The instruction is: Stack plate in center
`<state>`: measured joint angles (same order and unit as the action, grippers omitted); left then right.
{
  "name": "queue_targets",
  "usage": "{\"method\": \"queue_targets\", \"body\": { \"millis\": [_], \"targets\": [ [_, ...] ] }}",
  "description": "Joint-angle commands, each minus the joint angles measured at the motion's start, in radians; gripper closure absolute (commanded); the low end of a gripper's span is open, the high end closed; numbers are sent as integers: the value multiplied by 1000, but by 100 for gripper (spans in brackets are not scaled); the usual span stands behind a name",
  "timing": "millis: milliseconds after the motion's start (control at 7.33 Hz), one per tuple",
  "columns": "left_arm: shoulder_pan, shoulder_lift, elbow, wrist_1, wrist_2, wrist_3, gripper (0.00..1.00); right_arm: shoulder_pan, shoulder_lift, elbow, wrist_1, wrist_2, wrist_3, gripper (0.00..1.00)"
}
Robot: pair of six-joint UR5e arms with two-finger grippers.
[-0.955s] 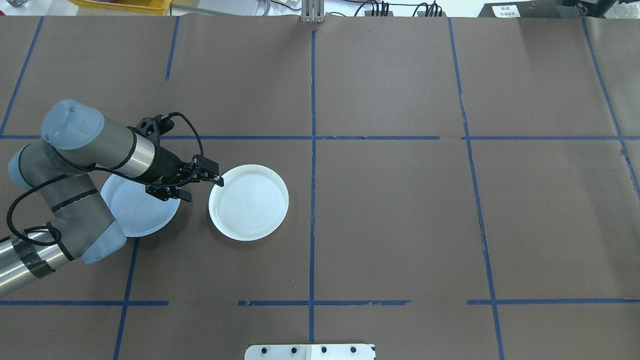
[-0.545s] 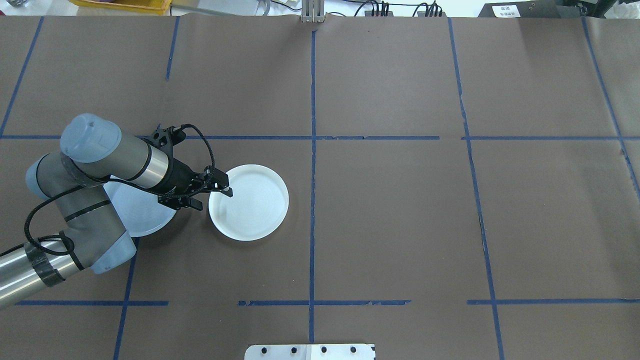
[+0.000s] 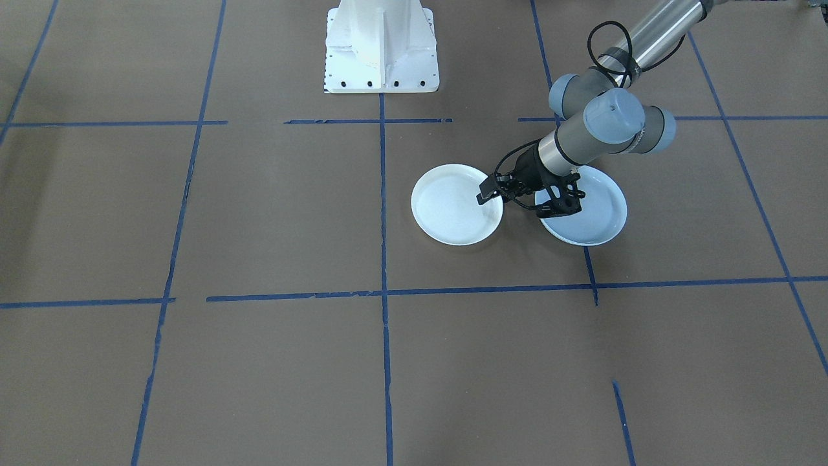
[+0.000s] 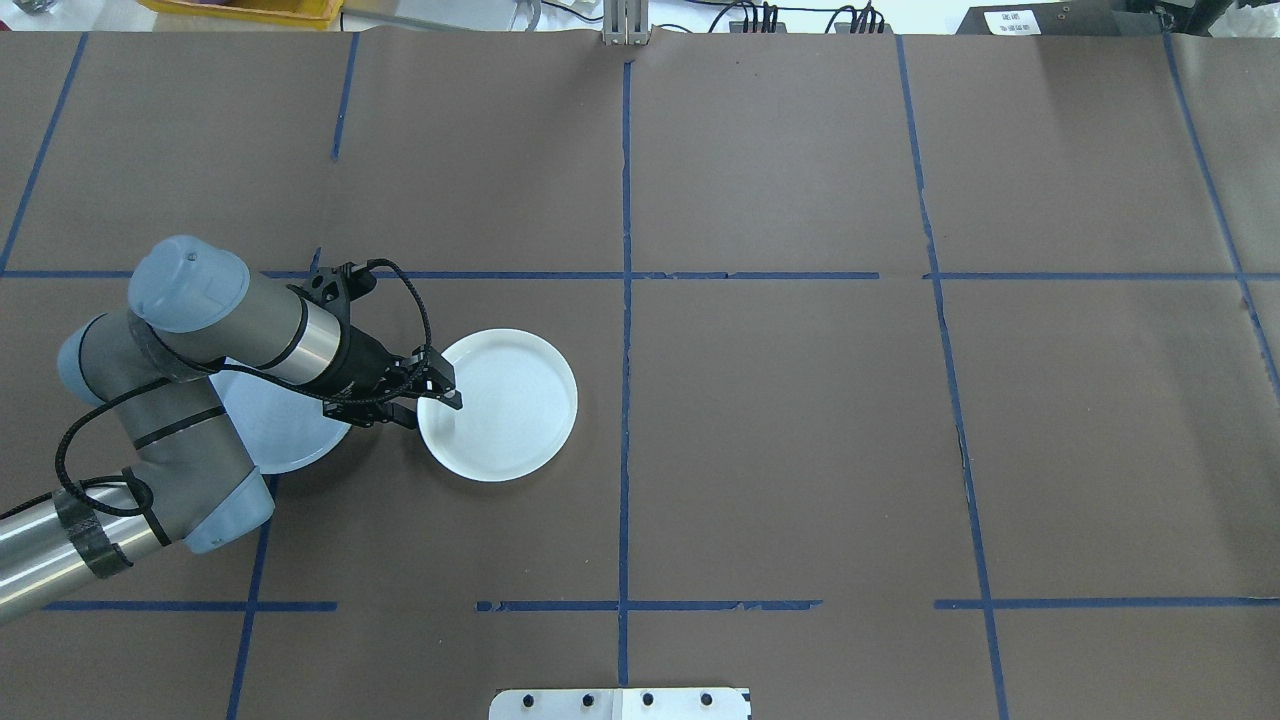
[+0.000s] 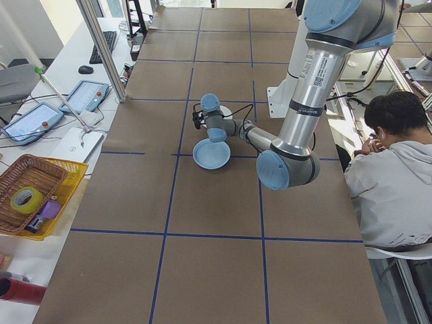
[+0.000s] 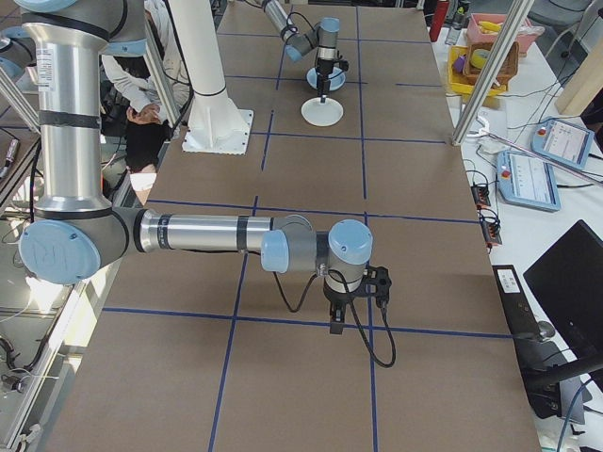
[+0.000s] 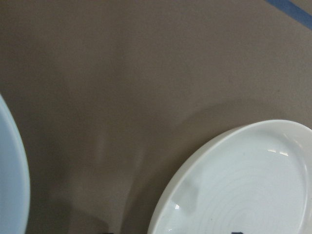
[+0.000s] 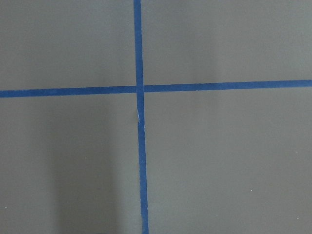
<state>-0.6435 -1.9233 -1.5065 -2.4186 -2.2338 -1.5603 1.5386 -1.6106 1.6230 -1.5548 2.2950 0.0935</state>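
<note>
A bright white plate (image 4: 497, 405) lies flat just left of the table's middle line. The center, a pale-blue plate (image 4: 270, 430), lies to its left, partly hidden under my left arm. My left gripper (image 4: 428, 407) is open and low at the white plate's left rim, with one fingertip (image 4: 455, 400) over the plate's inside and the other outside. The left wrist view shows the white plate (image 7: 243, 185) and the pale-blue plate's edge (image 7: 9, 185) with brown table between them. My right gripper (image 6: 334, 325) hangs over a tape crossing far away; I cannot tell its state.
The robot's white base (image 3: 380, 45) stands at the table's robot-side edge. Blue tape lines (image 4: 625, 300) split the brown table into squares. A seated person (image 5: 391, 175) is beside the table, and a yellow basket (image 5: 34, 196) and tablets lie on a side bench.
My left arm swung its gripper right onto the white plate's left rim, then a little along the rim toward the robot. Both plates stay put.
</note>
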Motion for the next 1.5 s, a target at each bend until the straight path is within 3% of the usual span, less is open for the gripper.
{"method": "queue_targets", "body": {
  "millis": [0,409,545,682,955,1091,1364],
  "targets": [
    [1,1,-1,1,-62,3,100,0,0,0,-1,0,0,0],
    [-1,1,-4,3,-64,-1,100,0,0,0,-1,1,0,0],
    [-10,3,-12,0,-107,-1,100,0,0,0,-1,1,0,0],
    [-54,10,-35,1,-197,0,100,0,0,0,-1,0,0,0],
    [-170,70,-92,-20,-295,67,100,0,0,0,-1,0,-1,0],
    [-241,113,-99,-23,-334,157,100,0,0,0,-1,0,0,0],
    [-326,206,-97,-23,-346,347,100,0,0,0,-1,0,0,0]
  ]
}}
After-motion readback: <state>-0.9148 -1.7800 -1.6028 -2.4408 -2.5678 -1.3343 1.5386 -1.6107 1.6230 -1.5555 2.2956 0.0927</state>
